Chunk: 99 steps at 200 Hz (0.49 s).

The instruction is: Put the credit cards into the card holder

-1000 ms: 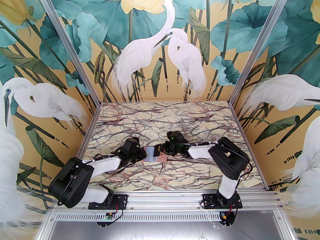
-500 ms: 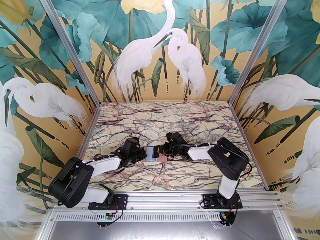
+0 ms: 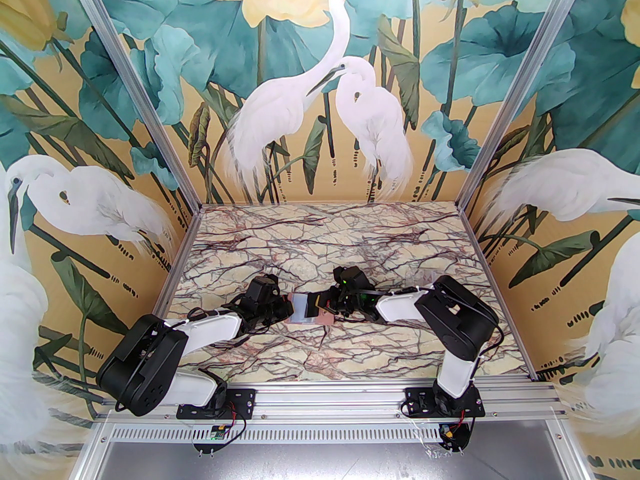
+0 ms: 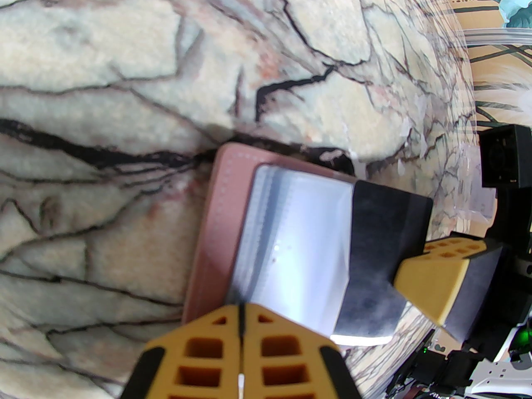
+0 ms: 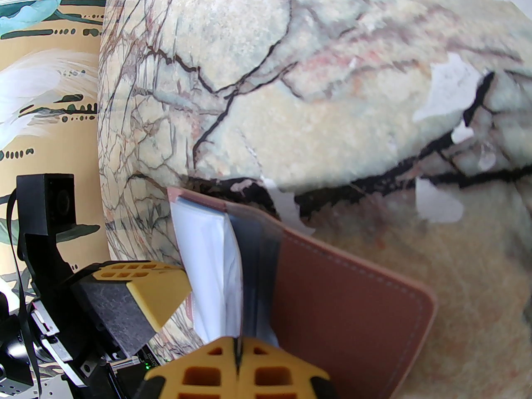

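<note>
If pushed crooked by the right gripper (image 5: 237, 349), clamped on the card (image 4: 388, 227), could jam at the mouth of the card holder (image 4: 214, 222). Could also buckle the sleeve (image 4: 291, 243) pinched by the left gripper (image 4: 241, 326).

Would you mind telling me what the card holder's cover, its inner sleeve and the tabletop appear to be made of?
The card holder cover looks like matte dusty-pink leather or imitation leather: a stitched seam runs along its edge. Its inner sleeve seems thin glossy clear plastic, showing pale glare. The table looks like veined marble, perhaps only a printed surface; that stays open.
</note>
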### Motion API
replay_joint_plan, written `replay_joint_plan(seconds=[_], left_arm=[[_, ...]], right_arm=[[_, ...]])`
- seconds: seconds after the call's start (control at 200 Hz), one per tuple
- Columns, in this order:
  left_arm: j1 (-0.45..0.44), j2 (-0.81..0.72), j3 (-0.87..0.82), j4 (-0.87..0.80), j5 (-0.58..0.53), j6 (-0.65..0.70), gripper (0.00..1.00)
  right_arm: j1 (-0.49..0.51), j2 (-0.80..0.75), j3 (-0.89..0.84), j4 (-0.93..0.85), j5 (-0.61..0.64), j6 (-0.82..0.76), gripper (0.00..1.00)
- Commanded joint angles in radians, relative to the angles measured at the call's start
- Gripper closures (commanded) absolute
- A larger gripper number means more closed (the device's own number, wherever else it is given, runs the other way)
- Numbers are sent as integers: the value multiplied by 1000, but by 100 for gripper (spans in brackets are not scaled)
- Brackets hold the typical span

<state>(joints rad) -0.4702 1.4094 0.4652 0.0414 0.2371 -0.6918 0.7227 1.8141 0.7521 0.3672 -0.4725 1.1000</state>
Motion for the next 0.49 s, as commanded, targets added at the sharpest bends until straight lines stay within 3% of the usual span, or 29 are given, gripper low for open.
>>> replay_joint_plan(seconds=[0.0, 0.49], left_arm=[[7, 29, -27, -37, -32, -3, 93], [7, 27, -28, -37, -31, -3, 93]], right_arm=[[9, 21, -21, -46, -12, 0, 100], [3, 20, -20, -67, -28, -31, 100]])
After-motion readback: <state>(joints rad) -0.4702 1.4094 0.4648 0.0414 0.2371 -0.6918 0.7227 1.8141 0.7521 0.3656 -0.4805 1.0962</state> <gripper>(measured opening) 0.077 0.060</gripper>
